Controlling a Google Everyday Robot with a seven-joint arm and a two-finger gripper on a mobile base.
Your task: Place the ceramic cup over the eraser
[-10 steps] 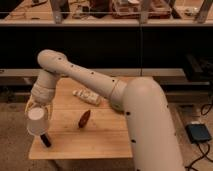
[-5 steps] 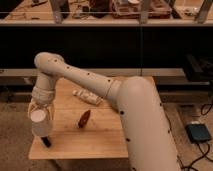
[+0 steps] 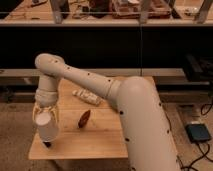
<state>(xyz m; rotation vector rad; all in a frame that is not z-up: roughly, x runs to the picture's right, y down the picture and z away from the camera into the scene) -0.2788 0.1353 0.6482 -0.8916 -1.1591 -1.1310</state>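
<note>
My gripper (image 3: 46,116) is at the left end of the wooden table (image 3: 95,142), shut on a white ceramic cup (image 3: 47,126). The cup hangs mouth down above the table's front left part. A small dark thing (image 3: 47,144) shows under the cup's lower rim; it may be the eraser, mostly hidden by the cup. My arm (image 3: 100,85) reaches across from the right.
A brown oblong object (image 3: 84,118) lies at the table's middle. A pale packaged item (image 3: 87,96) lies behind it. A dark shelf unit (image 3: 125,45) stands behind the table. A grey pedal-like box (image 3: 199,132) sits on the floor at right.
The gripper with the cup has shifted slightly down and to the right over the table's front left part. The other objects have not moved.
</note>
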